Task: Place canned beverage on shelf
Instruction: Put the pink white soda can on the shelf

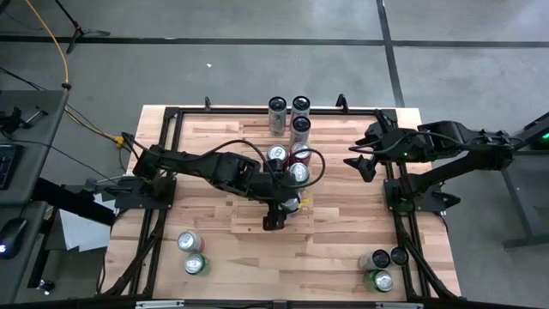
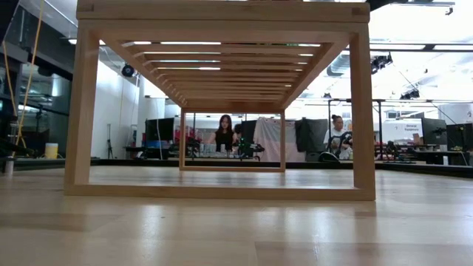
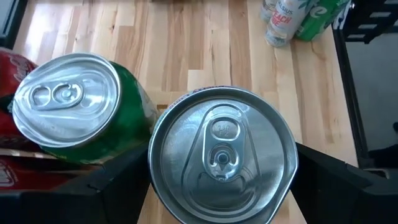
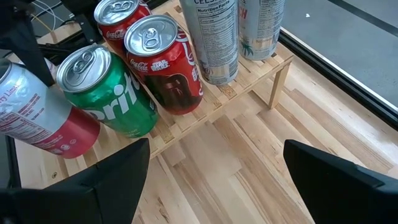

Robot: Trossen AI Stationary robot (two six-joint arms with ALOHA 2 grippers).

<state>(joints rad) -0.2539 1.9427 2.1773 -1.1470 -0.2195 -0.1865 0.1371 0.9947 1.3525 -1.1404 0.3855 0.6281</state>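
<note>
Left gripper (image 3: 217, 186) jaws wide around can (image 3: 222, 163), probably gripping; we lower it level onto shelf (image 4: 245, 87) beside green can (image 3: 81, 109).

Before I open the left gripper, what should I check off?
1. Left gripper around the held can: ok, a finger at each side.
2. Held can clear of the green can: cannot tell, they stand very close.
3. Held can's base seated on the shelf: cannot tell, base hidden.
4. Right gripper open, empty, off to the side: ok.
5. Red cans upright on the shelf: ok.
</note>
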